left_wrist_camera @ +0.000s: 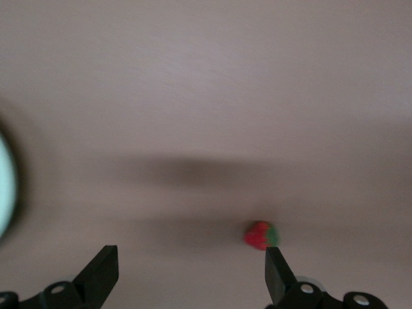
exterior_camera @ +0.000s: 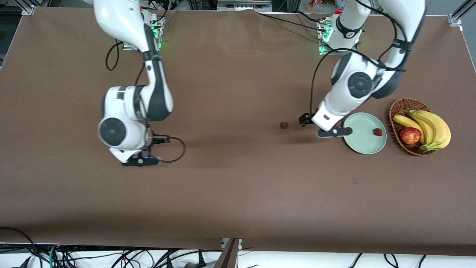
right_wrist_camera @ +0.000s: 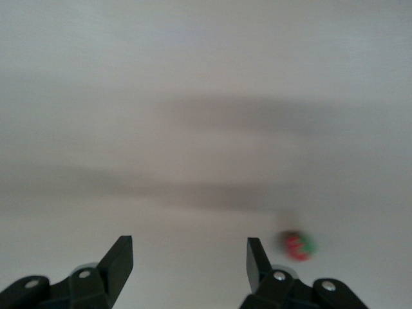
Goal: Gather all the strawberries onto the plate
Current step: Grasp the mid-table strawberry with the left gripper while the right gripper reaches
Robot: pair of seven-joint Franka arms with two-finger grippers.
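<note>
third strawberry point(right_wrist_camera: 299, 246) just a red-green smear in the right wrist view, front camera doesn't show it (arm probably covers it), plate point(left_wrist_camera: 5, 183) cut to a pale sliver at the left wrist view's edge, both grippers' fingers chopped off by the frame

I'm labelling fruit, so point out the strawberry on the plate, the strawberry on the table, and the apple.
Small red strawberry on the plate point(exterior_camera: 378, 131): front view, its body.
Small red strawberry on the table point(exterior_camera: 284, 125): front view, its body.
Red-yellow apple point(exterior_camera: 410, 135): front view, its top.

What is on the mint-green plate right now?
One strawberry lies on the plate, near the edge toward the basket. The left gripper overlaps the plate's other edge, hiding a small part.
</note>
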